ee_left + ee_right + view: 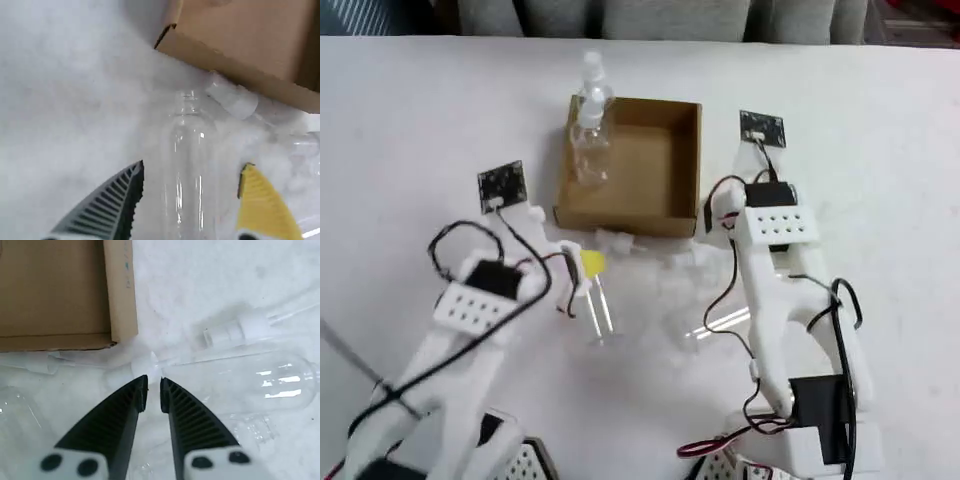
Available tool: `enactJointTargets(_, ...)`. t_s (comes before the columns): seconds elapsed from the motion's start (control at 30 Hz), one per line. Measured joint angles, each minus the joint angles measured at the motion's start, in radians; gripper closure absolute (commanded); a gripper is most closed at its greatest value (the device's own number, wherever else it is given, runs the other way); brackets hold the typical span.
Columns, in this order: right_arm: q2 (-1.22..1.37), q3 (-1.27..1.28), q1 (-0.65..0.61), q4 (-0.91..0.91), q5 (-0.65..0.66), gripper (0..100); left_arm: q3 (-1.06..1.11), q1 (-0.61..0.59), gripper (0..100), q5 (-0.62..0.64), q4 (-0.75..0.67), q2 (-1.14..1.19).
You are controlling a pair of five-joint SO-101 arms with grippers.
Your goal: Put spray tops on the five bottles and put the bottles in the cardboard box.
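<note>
Clear plastic bottles are partly dealt with. One capped bottle [590,150] stands upright inside the brown cardboard box [620,218], against its wall on the left arm's side. A second capped bottle [592,80] stands at the far corner on that side; whether it is inside the box or just behind it cannot be told. Both wear white spray tops.

By that count, three of the five are judged still to be done. They lie uncapped in a clutter on the white worktop [420,100], just in front of the box and between the two arms. The clutter is too transparent for a sure count.

The left end effector [192,170] is spread open, its grey and yellow fingers on either side of a topless clear bottle [187,150] without pressing on it. That bottle's open neck points towards the box, and a loose white spray top [231,99] lies just beside the neck, against the box's outer wall.

The right end effector [153,385] has its black fingers drawn nearly together with nothing visible between them. It sits just short of the base of another clear bottle lying on its side [245,377]. A white spray top with its dip tube [235,330] lies near that bottle.

The step in hand looks like grasping the third bottle for capping.
</note>
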Motion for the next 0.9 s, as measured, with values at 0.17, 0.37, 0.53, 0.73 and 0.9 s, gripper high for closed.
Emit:
enactJointTargets(0.17,0.000,0.000,-0.005,0.000,0.002,97.8,-0.069,0.000,70,0.017,0.000,0.178)
enactJointTargets(0.37,0.000,0.000,-0.003,0.000,0.008,97.8,-0.161,0.000,70,0.018,0.000,0.374)
enactJointTargets(0.53,0.000,0.000,-0.003,0.000,0.032,97.9,-0.247,0.003,70,0.018,-0.006,0.534)
enactJointTargets(0.73,0.000,0.000,-0.003,0.000,0.054,97.9,-0.345,0.003,69,0.018,0.011,0.657)
enactJointTargets(0.9,0.000,0.000,-0.003,0.000,0.060,97.9,-0.382,0.003,70,0.018,0.048,0.689)
